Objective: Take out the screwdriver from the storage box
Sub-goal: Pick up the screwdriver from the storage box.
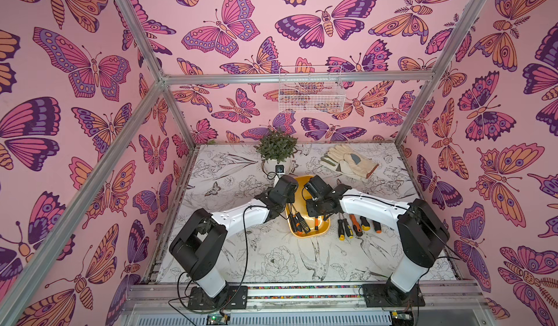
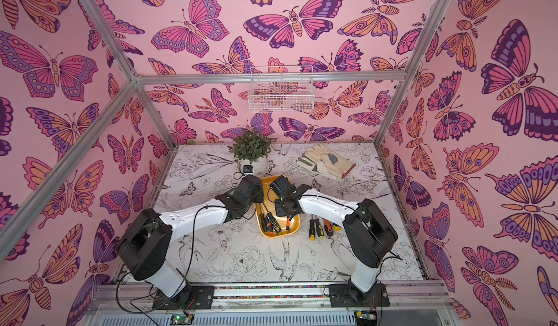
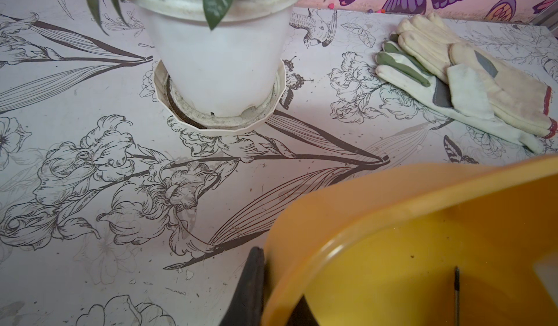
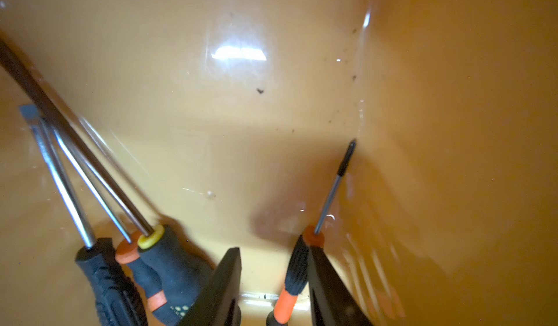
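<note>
the right gripper is down inside the storage box, its jaws partly apart with a moderate gap and nothing clamped. the small screwdriver, with its orange and black handle, lies between the two fingers; the handle touches one finger and is clear of the other. its thin shaft runs along the floor of the box, the tip close to a side wall. the left gripper is closed on the rim of the storage box, with one finger outside the wall and a dark part just inside it. in both top views the storage box sits mid-table between the two wrists, which cover much of it. three other screwdrivers lie bunched at the opposite side of the box floor, handles side by side, apart from the small one. outside the box, on the right arm's side, a row of screwdrivers lies on the table. toward the back are a potted plant and a pair of work gloves, and a white wire basket hangs on the wall.
</note>
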### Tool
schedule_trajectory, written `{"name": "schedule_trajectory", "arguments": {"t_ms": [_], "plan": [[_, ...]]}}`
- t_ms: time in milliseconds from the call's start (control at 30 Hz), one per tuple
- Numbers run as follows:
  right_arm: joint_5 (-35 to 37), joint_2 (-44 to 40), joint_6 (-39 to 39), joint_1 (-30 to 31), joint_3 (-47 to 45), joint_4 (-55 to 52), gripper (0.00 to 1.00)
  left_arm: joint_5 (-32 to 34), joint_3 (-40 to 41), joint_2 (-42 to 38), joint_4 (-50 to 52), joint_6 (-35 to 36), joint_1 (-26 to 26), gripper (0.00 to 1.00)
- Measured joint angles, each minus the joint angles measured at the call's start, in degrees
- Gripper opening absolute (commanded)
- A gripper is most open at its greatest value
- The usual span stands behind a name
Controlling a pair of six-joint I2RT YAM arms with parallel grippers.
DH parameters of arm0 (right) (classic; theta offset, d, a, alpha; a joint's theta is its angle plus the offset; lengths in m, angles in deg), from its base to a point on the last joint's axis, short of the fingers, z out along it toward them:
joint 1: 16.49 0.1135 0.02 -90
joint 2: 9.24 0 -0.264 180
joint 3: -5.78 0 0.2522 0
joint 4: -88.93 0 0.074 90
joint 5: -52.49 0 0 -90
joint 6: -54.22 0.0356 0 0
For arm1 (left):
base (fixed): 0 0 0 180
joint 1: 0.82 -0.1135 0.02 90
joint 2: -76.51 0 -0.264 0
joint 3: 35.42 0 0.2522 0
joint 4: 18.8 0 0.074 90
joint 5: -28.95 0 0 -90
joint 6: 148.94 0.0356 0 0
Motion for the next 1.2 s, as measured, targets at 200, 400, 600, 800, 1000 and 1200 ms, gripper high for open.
{"name": "schedule_trajectory", "arguments": {"t_ms": [200,400,600,800,1000,1200], "plan": [[1.42,0.48,-0.24,-0.02,0.22,-0.59,0.36,0.17,0.04,0.0,0.07,-0.13,0.0,0.0],[1.6,0.52,-0.24,0.0,0.04,-0.57,0.36,0.17,0.04,0.0,0.02,-0.13,0.0,0.0],[1.05,1.62,-0.22,0.0,-0.35,-0.52,0.36,0.15,0.07,0.0,-0.07,-0.39,0.02,0.0],[0.42,1.62,-0.09,0.0,-1.77,-0.37,0.36,0.15,0.07,0.0,-0.17,-0.87,0.02,0.0],[-0.22,1.62,0.2,-0.09,-2.69,-0.33,0.32,0.37,0.35,0.0,-0.79,-1.31,0.04,0.0],[-0.87,1.68,0.17,-0.48,-2.69,-0.04,0.31,0.61,0.37,0.0,-0.92,-1.46,0.04,0.0]]}}
